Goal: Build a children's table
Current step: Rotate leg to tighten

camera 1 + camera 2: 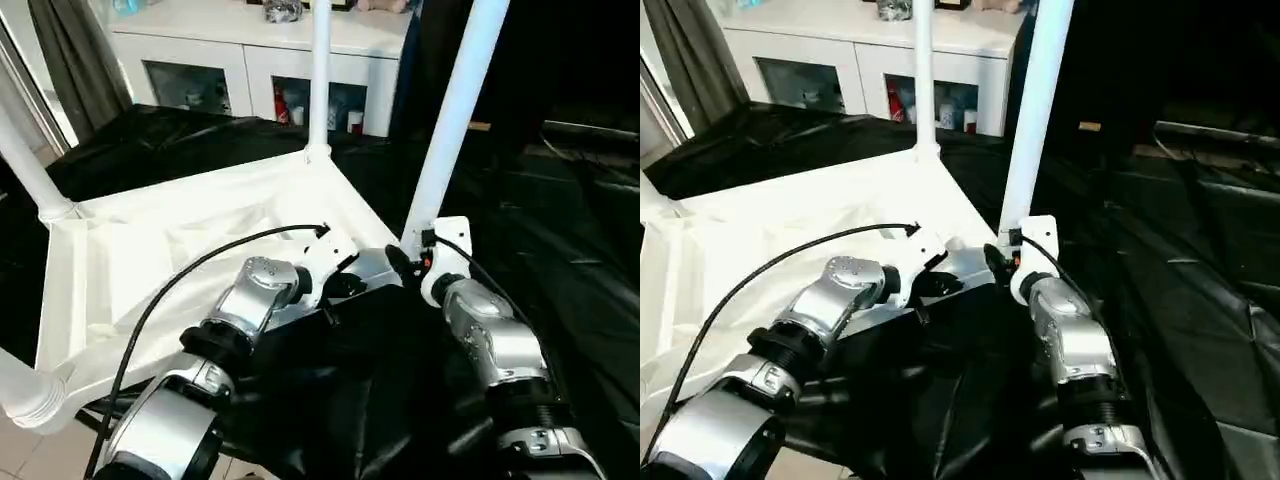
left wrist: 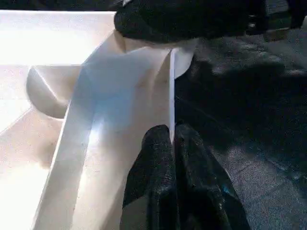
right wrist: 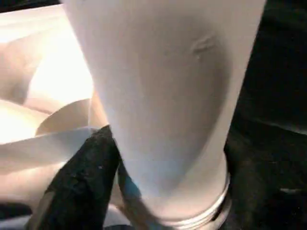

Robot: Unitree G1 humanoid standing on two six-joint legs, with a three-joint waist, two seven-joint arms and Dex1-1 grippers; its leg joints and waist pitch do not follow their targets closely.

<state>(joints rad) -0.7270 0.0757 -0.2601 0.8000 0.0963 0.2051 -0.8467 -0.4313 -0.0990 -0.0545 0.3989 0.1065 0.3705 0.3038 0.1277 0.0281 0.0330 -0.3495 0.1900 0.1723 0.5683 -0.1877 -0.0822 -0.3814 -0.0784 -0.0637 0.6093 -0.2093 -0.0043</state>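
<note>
Tabletop: the white top lies underside up on the black sheet, ribs and corner sockets facing me, so legs can go in from above.
Legs: three already stand in their corners, the far one, the left one and the stub of one at the near-left corner.
Fourth leg: the leg stands at the near-right corner, leaning a little; I judge it is not fully seated yet.
Left gripper: my left gripper is pinched closed on the thin rim of the top beside that corner, which I read as bracing the top while the leg is worked.
Right gripper: my right gripper straddles the base of that leg just above its threaded collar, one finger against it; I cannot tell whether the grip is tight.
Background: white cabinet behind, well apart from the work.
</note>
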